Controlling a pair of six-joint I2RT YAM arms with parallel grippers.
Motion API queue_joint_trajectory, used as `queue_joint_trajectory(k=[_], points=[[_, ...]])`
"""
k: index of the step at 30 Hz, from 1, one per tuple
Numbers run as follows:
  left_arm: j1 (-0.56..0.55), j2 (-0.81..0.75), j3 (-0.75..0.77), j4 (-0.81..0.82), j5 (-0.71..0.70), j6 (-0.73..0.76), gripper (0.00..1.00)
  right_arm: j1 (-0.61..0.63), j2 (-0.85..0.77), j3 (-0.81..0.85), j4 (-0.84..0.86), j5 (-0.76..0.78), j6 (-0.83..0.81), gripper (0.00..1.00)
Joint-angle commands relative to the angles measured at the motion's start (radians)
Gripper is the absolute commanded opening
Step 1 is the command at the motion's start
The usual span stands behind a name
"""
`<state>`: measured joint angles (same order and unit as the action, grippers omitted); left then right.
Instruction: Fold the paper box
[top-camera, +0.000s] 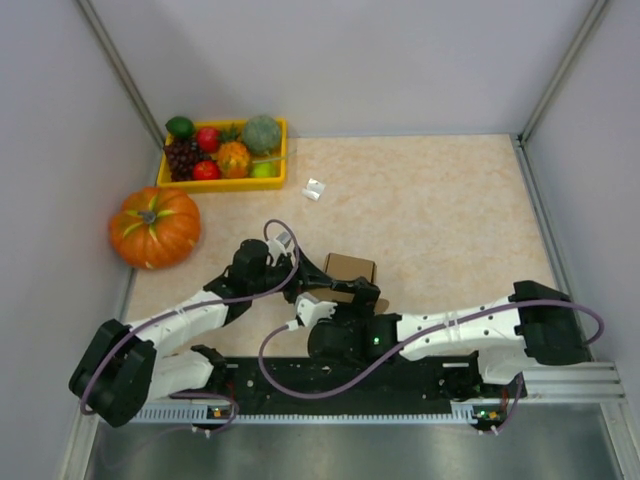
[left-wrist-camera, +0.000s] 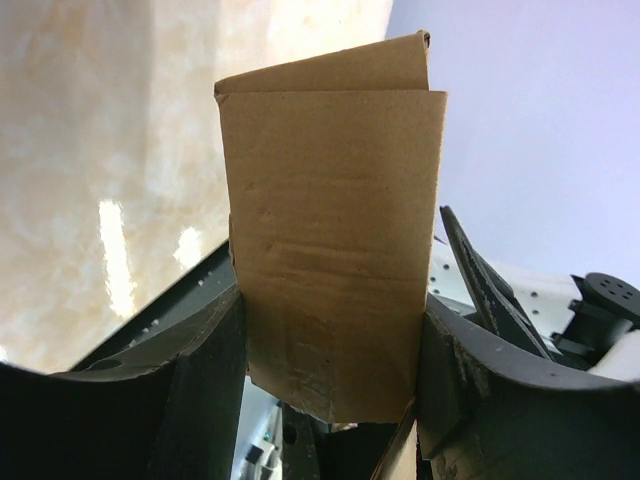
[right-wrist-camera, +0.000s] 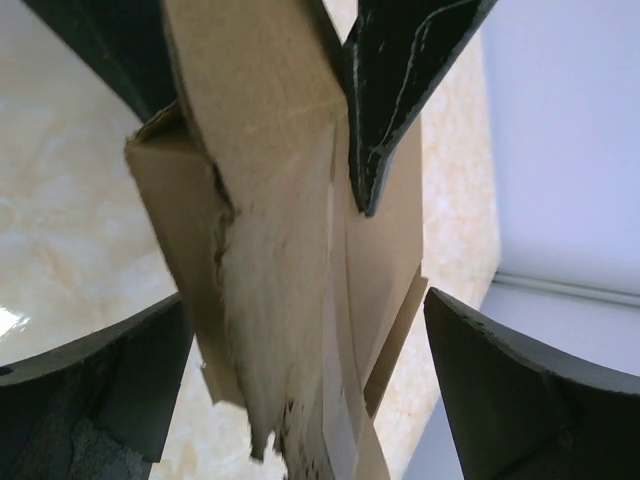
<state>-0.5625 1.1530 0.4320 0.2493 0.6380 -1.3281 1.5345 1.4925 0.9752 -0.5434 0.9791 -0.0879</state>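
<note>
Paper box (top-camera: 350, 268): matte brown kraft, flat creased panels, one frayed torn edge, centre of top view over marbled beige table (top-camera: 450, 200). Left gripper (left-wrist-camera: 332, 305) clamps its sides; right gripper (right-wrist-camera: 308, 305) fingers spread wide, starting to close.

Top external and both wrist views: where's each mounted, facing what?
Top external: overhead, behind the bases, looking down at the table; left arm and right arm show.
Left wrist: on the left arm, looking along the left pincer clamped on the paper box.
Right wrist: on the right arm, looking along the open right pincer straddling the box.
Shared: all three see the box.
</note>
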Motion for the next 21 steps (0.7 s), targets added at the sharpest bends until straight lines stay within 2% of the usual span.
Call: queue_joint_trajectory(k=[1, 3, 5, 6, 9, 10, 14, 16, 17, 18, 20, 21], points=[[0.013, -0.059, 0.019, -0.008, 0.080, -0.069, 0.54, 0.016, -0.005, -0.010, 0.163, 0.122, -0.159, 0.94], [0.015, -0.078, 0.022, -0.034, 0.088, -0.080, 0.53, 0.016, 0.006, -0.018, 0.226, 0.202, -0.211, 0.88], [0.015, -0.104, 0.021, -0.047, 0.097, -0.088, 0.56, 0.016, 0.002, -0.030, 0.287, 0.208, -0.271, 0.82], [0.015, -0.114, 0.021, -0.060, 0.097, -0.094, 0.62, 0.016, -0.005, -0.030, 0.290, 0.204, -0.274, 0.73], [0.021, -0.168, 0.019, -0.099, 0.077, -0.074, 0.72, 0.016, -0.030, -0.046, 0.304, 0.170, -0.285, 0.59], [0.024, -0.182, 0.017, -0.125, 0.069, -0.065, 0.78, 0.016, -0.038, -0.049, 0.303, 0.167, -0.280, 0.56], [0.047, -0.254, 0.014, -0.182, 0.023, 0.000, 0.87, 0.012, -0.084, -0.075, 0.304, 0.115, -0.263, 0.48], [0.059, -0.295, 0.049, -0.244, -0.013, 0.105, 0.94, 0.003, -0.115, -0.070, 0.263, 0.067, -0.248, 0.45], [0.067, -0.311, 0.074, -0.389, -0.100, 0.247, 0.97, 0.001, -0.129, -0.064, 0.228, 0.041, -0.204, 0.44], [0.070, -0.329, 0.106, -0.485, -0.160, 0.327, 0.98, 0.000, -0.149, -0.063, 0.202, 0.011, -0.193, 0.44], [0.072, -0.389, 0.204, -0.725, -0.330, 0.520, 0.98, -0.022, -0.207, -0.049, 0.114, -0.153, -0.146, 0.44], [0.072, -0.416, 0.223, -0.767, -0.471, 0.562, 0.98, -0.031, -0.222, -0.047, 0.094, -0.198, -0.136, 0.44]])
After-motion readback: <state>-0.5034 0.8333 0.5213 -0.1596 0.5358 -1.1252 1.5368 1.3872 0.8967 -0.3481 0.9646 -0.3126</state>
